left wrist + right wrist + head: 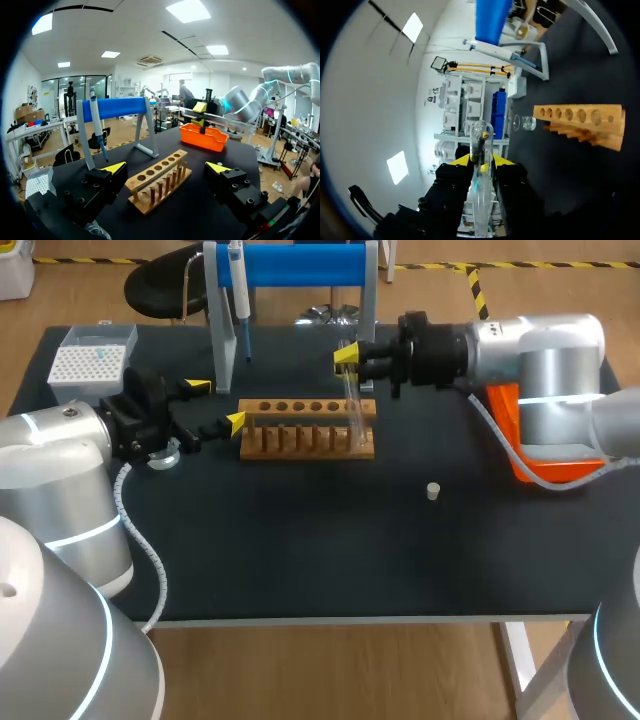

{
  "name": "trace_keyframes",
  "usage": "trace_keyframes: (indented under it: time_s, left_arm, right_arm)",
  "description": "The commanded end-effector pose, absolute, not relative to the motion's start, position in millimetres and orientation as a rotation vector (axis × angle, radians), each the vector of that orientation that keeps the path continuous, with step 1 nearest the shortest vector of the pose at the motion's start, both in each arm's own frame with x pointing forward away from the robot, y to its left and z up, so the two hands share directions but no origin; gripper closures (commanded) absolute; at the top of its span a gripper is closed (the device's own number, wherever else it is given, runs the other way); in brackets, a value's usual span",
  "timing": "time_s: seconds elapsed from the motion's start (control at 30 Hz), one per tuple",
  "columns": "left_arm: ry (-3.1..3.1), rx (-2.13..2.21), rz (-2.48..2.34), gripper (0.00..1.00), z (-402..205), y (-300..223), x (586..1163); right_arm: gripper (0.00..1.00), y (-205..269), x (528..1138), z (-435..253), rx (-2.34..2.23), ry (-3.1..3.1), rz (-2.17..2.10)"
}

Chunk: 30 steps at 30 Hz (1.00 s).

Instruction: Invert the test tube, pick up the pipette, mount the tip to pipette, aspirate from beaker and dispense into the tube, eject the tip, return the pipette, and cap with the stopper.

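Right fingers [346, 356] are pinching the test tube [354, 405] from both sides near its round end. It's held about level, high over the right end of the wooden rack [300, 440], well clear of the holes. Left fingers [236, 422] are gaping wide with nothing in them, hovering just off the rack's left end. So I'm reading this as the invert step, with everything else waiting: the pipette [240, 300] is hanging on the blue stand [300, 265] behind the rack, and the stopper [433, 491] is sitting alone on the worktop [300, 540], well apart. Next move is probably going to need the tube lined up straight over a hole, mouth up, before the right fingers are letting go, otherwise it's likely tipping over.
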<state>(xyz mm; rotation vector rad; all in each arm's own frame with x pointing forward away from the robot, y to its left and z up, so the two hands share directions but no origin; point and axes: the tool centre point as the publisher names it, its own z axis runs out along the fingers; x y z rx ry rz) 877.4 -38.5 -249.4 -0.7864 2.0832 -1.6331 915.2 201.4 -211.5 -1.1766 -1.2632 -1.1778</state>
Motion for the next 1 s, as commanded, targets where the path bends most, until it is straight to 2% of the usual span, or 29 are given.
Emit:
trace_keyframes:
  time_s: [0.03, 0.57, 1.0]
  left_arm:
    - [2.082, -0.787, -1.630, 0.00, -250.0, -39.3, 877.1]
    - [2.082, -0.787, -1.630, 0.00, -250.0, -39.3, 877.1]
    - [2.082, -0.787, -1.630, 0.00, -250.0, -39.3, 877.1]
  right_arm:
    - [1.00, 198.6, 918.1, -213.1, -1.264, -1.050, -0.983]
    - [1.00, 192.3, 922.6, -212.6, -1.146, -1.186, -1.191]
    - [1.00, 191.7, 921.5, -209.7, -1.125, -1.218, -1.201]
